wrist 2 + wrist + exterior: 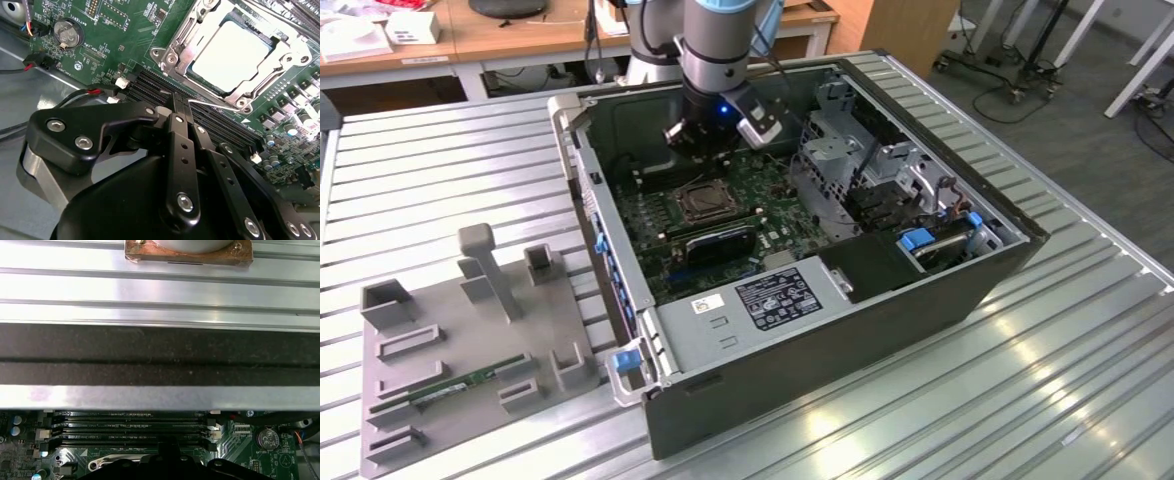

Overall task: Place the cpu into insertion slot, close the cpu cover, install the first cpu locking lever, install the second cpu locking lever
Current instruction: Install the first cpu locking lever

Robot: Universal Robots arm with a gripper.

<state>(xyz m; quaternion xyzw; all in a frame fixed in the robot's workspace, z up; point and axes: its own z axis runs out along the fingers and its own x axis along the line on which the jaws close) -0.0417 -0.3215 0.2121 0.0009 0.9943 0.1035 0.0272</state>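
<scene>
The cpu (227,55), a silvery square, lies in its socket on the green motherboard (125,30). The cpu cover (172,52), a silver frame, lies flat around it. A thin lever rod (215,105) runs along the socket edge nearest my fingertips; I cannot tell whether it is latched. My gripper (178,102) hovers over the memory slots beside the socket, its black fingers (181,150) shut with nothing between them. In the exterior view the gripper (707,140) hangs inside the open case, just behind the socket (704,203).
Black memory slots (130,427) lie between the socket and the case wall (160,355). A coin battery (67,34) and a red-black cable (95,91) sit nearby. The drive cage (854,170) and power supply (761,300) crowd the case. A grey fixture (454,330) stands on the exterior view's left.
</scene>
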